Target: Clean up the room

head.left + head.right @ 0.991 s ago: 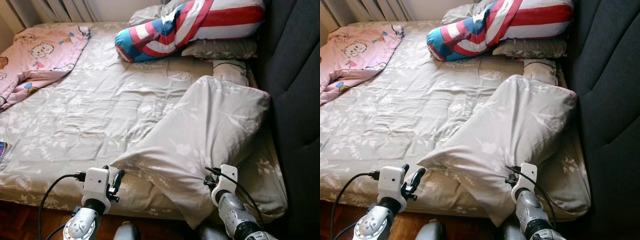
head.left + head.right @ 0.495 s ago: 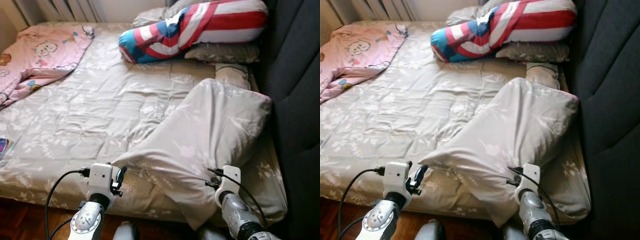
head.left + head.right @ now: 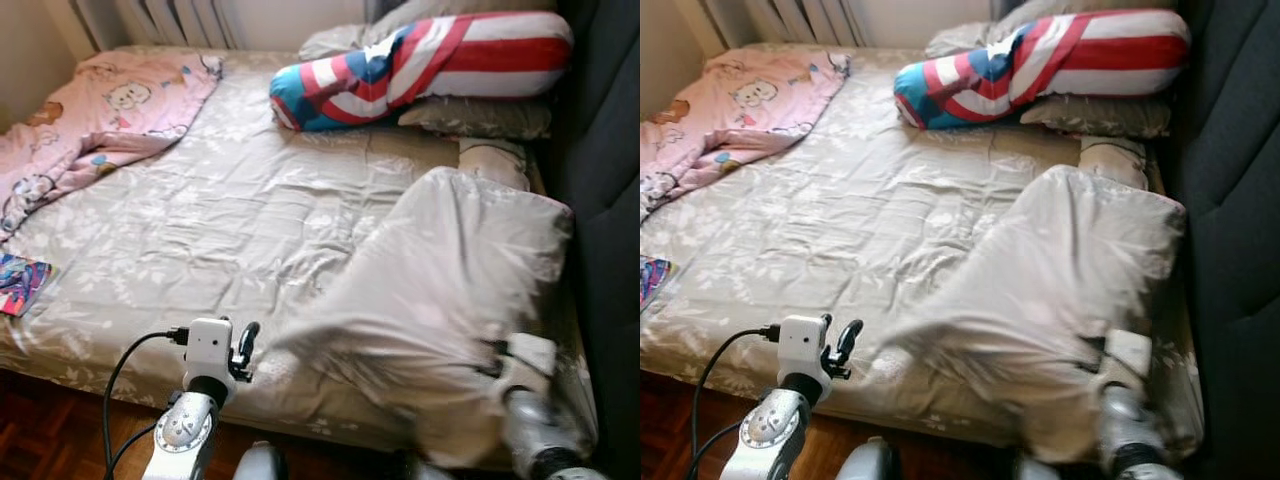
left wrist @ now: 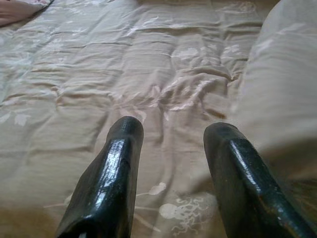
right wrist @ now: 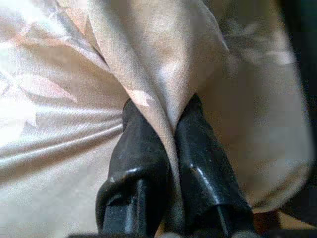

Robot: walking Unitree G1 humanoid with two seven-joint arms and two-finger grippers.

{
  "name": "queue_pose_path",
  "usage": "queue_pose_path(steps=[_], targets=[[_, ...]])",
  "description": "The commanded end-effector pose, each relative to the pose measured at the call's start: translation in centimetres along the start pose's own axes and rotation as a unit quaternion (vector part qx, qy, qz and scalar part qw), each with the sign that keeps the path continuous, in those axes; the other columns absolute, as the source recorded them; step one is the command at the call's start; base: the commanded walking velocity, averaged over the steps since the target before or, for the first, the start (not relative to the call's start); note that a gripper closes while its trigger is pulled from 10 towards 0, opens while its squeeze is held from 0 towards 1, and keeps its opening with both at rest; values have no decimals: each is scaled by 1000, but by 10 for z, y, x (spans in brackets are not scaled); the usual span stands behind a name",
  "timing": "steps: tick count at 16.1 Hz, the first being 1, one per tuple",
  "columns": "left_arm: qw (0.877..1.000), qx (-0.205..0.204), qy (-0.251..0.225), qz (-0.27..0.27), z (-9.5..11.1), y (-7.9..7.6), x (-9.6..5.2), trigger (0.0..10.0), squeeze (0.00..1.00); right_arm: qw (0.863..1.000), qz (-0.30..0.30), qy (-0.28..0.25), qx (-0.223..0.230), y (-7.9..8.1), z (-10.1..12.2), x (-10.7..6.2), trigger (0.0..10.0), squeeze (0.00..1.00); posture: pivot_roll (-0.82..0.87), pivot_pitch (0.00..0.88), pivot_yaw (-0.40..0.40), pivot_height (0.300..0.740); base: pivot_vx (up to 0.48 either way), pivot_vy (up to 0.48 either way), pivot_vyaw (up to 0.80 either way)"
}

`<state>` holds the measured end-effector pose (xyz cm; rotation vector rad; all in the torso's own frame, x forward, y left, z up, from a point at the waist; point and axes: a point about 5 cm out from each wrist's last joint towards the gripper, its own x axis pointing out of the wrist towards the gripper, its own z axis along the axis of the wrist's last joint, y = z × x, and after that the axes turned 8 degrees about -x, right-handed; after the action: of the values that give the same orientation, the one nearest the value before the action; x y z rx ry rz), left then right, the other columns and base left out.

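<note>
A large beige floral pillow (image 3: 440, 290) lies tilted on the right side of the bed, its lower corner blurred. My right gripper (image 5: 168, 116) is shut on a fold of the pillow's fabric (image 5: 163, 74), near the bed's front right edge (image 3: 515, 365). My left gripper (image 4: 173, 131) stands open over the beige sheet (image 4: 124, 74), just left of the pillow's lower corner, with nothing between its fingers (image 3: 243, 345).
A striped red, white and blue bolster (image 3: 420, 65) and more pillows (image 3: 480, 115) lie at the head. A pink blanket (image 3: 100, 115) is bunched at the far left. A colourful book (image 3: 20, 283) rests at the left edge. A dark headboard (image 3: 610, 150) stands on the right.
The camera has swung left, shifting the whole scene right. The pillow's lower corner has lifted and blurs with the right gripper. The left gripper has barely moved.
</note>
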<state>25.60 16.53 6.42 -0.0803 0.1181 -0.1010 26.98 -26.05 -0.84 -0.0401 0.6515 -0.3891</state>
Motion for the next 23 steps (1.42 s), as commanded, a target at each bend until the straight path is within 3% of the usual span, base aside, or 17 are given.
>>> queue_pose_path(steps=[1,2,5,9,10,11,13,14,15,16,18,19,20,23], targets=[[1000,3,3,3,-3,2,0,10000,0,996,-85,-36,15,-44,20,2,0,0,-42,79,4,658,0,0,0],[1000,4,3,4,-4,2,1,10000,0,991,-123,-51,9,-67,31,1,0,0,-46,72,4,658,0,0,0],[1000,5,-1,5,-4,3,4,10000,0,977,-196,-78,-10,-105,52,-4,0,0,-49,63,3,658,0,0,0],[1000,5,-5,5,-5,3,6,10000,0,970,-222,-86,-39,-118,62,-7,0,0,-51,58,4,658,0,0,0],[1000,5,-5,4,-6,3,6,10000,0,970,-221,-85,-53,-115,62,-7,4471,0,-50,58,4,658,0,0,0],[1000,5,-5,4,-6,3,6,10000,0,971,-214,-85,-60,-111,61,-6,10000,0,-48,58,5,658,0,0,0],[1000,5,-4,4,-6,3,5,10000,0,972,-203,-95,-67,-100,61,-4,10000,0,-42,57,7,658,0,0,0],[1000,6,-5,3,-6,3,5,10000,0,973,-196,-103,-69,-96,62,-4,10000,314,-40,56,7,658,0,0,0],[1000,7,-5,4,-6,4,6,10000,0,972,-185,-124,-81,-89,66,-4,10000,980,-41,57,7,658,0,0,0],[1000,6,-5,4,-6,4,6,10000,0,969,-180,-140,-93,-85,70,-4,10000,961,-41,57,7,658,0,0,0],[1000,4,-5,3,-7,2,7,10000,0,969,-160,-166,-90,-76,76,-4,10000,525,-44,58,7,658,0,0,0],[1000,3,-5,2,-7,1,7,10000,0,966,-148,-188,-97,-70,80,-5,10000,0,-45,58,7,658,0,0,0],[1000,2,-5,2,-7,1,7,10000,0,965,-136,-205,-94,-66,83,-6,10000,0,-46,58,6,658,0,0,0],[1000,0,-2,0,-9,1,7,10000,0,957,-7,-279,-79,-21,87,-13,10000,0,-50,59,5,658,0,0,0]])
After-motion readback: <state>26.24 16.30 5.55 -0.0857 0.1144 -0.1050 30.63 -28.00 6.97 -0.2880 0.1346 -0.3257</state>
